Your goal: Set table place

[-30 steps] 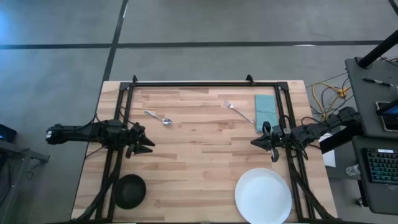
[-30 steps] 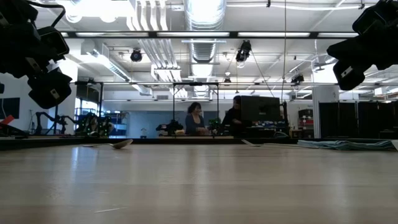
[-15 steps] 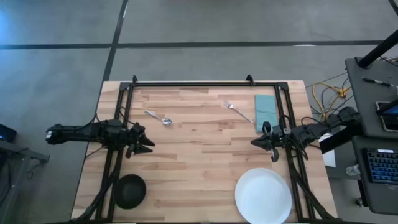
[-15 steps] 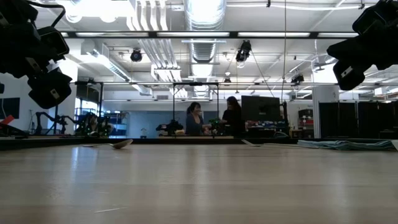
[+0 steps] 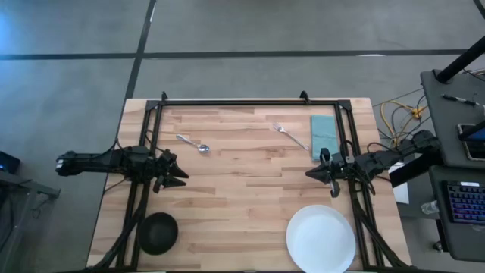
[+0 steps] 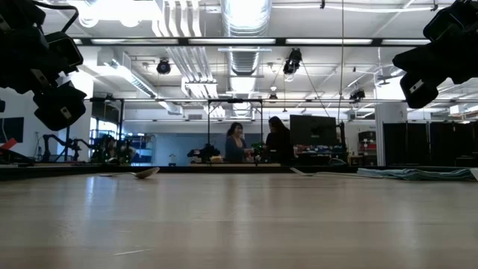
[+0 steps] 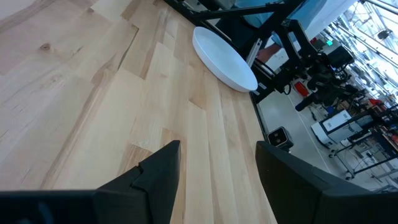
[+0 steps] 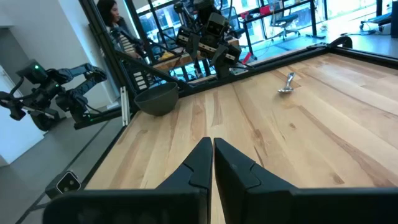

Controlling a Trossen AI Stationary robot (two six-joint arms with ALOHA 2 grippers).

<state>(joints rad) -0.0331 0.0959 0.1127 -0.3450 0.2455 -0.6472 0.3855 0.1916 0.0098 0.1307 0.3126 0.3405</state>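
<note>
Nothing placed yet. Left tool (image 5: 182, 176) spread open, empty, near bowl (image 5: 158, 232); right tool (image 5: 309, 174) closed, empty, near plate (image 5: 320, 239). Spoon (image 5: 195, 143) and fork (image 5: 289, 135) flat on far tabletop (image 5: 242, 197): thin, likely to slip from pinch; plate may slide off the near edge.

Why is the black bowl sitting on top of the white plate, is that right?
Not right. The high view shows the black bowl alone near the table's corner by the left arm, while the white plate lies bare at the opposite corner by the right arm.
</note>
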